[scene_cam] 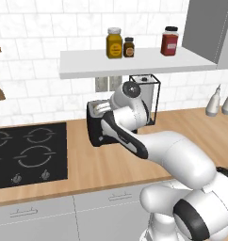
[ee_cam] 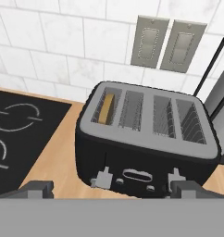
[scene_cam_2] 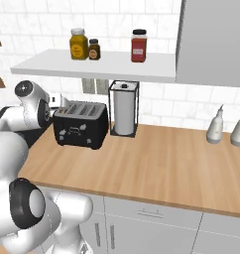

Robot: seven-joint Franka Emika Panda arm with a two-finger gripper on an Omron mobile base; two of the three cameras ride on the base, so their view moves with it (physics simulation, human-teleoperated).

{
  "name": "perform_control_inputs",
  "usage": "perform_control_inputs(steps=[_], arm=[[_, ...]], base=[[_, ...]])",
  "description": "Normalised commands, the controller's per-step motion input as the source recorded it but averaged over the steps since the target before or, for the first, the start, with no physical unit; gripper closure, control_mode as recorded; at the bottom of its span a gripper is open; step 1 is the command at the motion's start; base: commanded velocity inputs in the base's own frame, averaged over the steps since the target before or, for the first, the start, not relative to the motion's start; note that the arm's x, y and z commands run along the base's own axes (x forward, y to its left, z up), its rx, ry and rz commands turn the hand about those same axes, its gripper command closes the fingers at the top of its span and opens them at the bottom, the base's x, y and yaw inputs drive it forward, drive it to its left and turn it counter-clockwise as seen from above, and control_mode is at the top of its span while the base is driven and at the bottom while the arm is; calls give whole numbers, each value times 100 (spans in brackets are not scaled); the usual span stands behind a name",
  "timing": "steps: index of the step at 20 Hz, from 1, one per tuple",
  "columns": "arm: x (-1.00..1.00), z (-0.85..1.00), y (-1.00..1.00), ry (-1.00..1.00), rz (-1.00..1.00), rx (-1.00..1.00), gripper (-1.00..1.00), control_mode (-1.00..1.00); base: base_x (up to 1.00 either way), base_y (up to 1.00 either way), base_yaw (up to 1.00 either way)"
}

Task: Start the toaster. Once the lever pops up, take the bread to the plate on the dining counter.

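From the left base view, the toaster is seen on the wooden desk, half hidden by the bent arm. In the right base view, it is placed beside the paper towel holder. In the hand view, the bread is kept in the leftmost slot, probably ready for toasting; the fingers are spread wide with nothing held, and are aimed down at the front levers.

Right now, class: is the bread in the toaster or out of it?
In. The hand view shows the bread standing upright in the leftmost slot of the toaster; the other three slots hold nothing.
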Motion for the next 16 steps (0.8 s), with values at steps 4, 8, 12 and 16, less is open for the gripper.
perform_control_inputs(steps=[4, 8, 12, 16], arm=[[0, 0, 0, 0, 0, 0, -100, -100], [0, 0, 0, 0, 0, 0, -100, -100], [0, 0, 0, 0, 0, 0, -100, -100], [0, 0, 0, 0, 0, 0, -100, -100]], base=[[0, 0, 0], [0, 0, 0], [0, 0, 0], [0, 0, 0]])
